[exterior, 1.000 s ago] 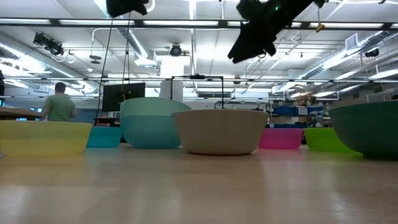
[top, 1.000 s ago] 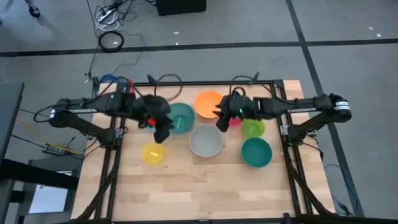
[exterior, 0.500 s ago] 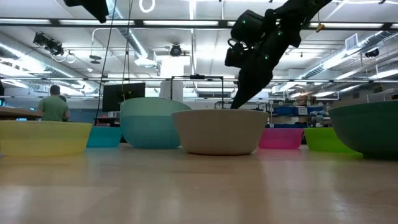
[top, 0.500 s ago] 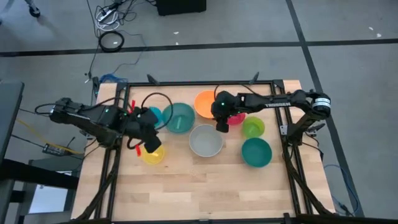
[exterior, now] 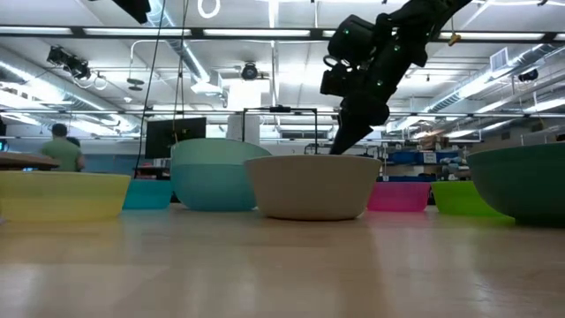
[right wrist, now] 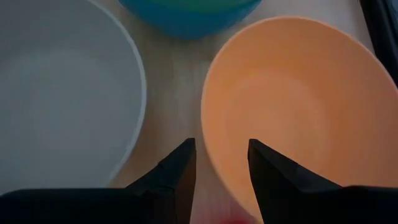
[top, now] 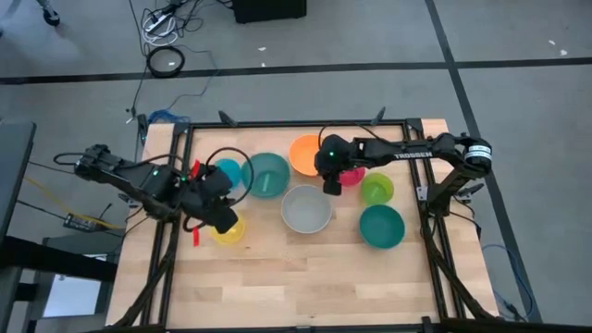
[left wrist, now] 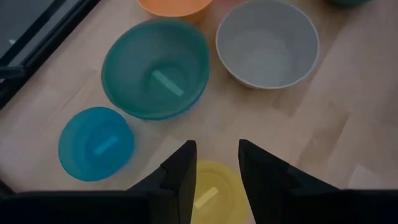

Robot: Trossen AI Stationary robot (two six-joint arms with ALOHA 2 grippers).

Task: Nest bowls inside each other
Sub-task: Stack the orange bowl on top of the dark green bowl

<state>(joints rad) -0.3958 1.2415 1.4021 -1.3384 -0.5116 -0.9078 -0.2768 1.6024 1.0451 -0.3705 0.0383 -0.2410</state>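
Several bowls stand on their bases on the wooden table: orange, pink, lime, grey-white, dark teal, yellow, small cyan, and a green-teal bowl that sits inside a light blue one. My right gripper is open and low over the orange bowl's near rim, one finger on each side of it, and no touch shows. My left gripper hangs open above the yellow bowl.
The black frame rails run along the table's left and right sides. The near half of the table is bare wood. Beyond the table, a person stands in the room.
My left gripper has swung from beside the green-teal bowl toward the table's near left and now hangs over the yellow bowl. My right gripper has come down and rolled at the orange bowl's near rim, then kept still. The bowls have stayed in place.
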